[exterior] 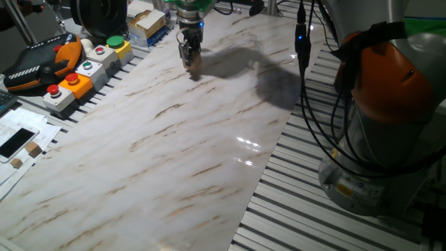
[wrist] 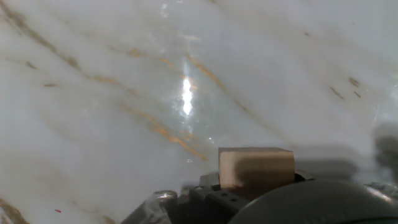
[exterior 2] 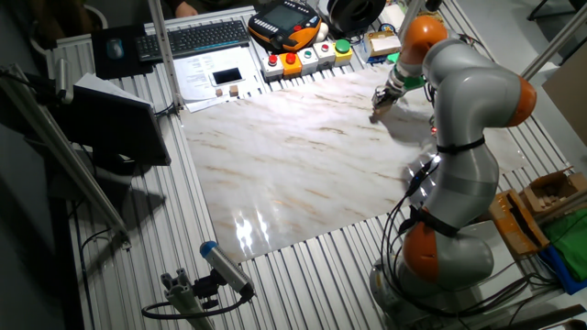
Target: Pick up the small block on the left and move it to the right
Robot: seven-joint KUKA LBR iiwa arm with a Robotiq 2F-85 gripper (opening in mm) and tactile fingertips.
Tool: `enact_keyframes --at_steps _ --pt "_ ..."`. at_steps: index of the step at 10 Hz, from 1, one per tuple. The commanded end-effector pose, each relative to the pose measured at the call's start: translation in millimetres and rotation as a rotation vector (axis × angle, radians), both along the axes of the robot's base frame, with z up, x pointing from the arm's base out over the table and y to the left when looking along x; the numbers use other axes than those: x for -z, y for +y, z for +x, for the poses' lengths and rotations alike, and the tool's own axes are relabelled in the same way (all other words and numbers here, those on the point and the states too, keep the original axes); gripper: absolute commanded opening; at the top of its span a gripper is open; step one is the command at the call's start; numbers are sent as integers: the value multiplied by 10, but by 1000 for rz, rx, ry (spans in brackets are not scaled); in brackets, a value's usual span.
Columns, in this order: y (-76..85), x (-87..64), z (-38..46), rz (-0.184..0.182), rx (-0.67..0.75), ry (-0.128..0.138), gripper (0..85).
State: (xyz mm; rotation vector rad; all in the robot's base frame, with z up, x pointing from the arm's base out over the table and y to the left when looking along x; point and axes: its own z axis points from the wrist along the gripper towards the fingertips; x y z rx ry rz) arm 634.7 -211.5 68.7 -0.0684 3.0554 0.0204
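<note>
The two-finger gripper stands at the upper centre of one fixed view, low over the marble-patterned table. The small light-tan wooden block sits clamped between the jaws, as the hand view shows at lower centre. Judged from this, the pick is done; carrying and release remain. In both fixed views the block shows partly below the fingers, and those views alone show the arm's position on the table.
</note>
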Motion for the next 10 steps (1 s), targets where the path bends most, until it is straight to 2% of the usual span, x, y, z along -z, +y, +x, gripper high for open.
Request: enact_keyframes --at_steps 1,4,8,10 --pt "40 -69 -9 -3 11 0 7" --pt "242 -272 -74 -28 42 5 7" --pt "498 -421 -198 -39 80 29 7" --pt "665 -440 -274 -39 99 25 7"
